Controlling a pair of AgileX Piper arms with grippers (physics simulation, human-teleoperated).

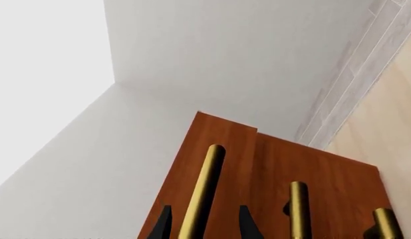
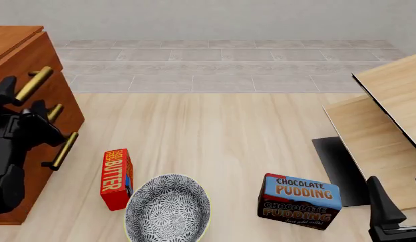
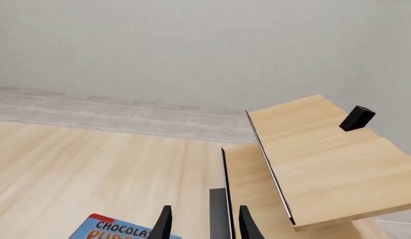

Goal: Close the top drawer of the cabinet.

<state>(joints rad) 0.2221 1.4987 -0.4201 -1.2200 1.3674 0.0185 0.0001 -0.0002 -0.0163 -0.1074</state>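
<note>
- The top drawer (image 1: 222,149) sticks out of the cabinet (image 1: 325,179), its handle (image 1: 204,191) between the left gripper (image 1: 204,226) fingers.
- Fingers spread, not touching the bar.

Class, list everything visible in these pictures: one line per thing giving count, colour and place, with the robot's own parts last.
cabinet: one, reddish-brown, far left of the table.
top drawer: one, reddish-brown, brass bar handle, uppermost, standing out slightly from the drawers below.
lower drawers: two, reddish-brown, smaller brass handles.
butter box: one, red, left of the bowl.
bowl: one, grey-patterned, front centre.
chocolate pudding box: one, blue and brown, front right.
wooden panels: pale, right side.
left gripper: black, open around the top handle.
right gripper: black, open, near the pudding box.
</note>
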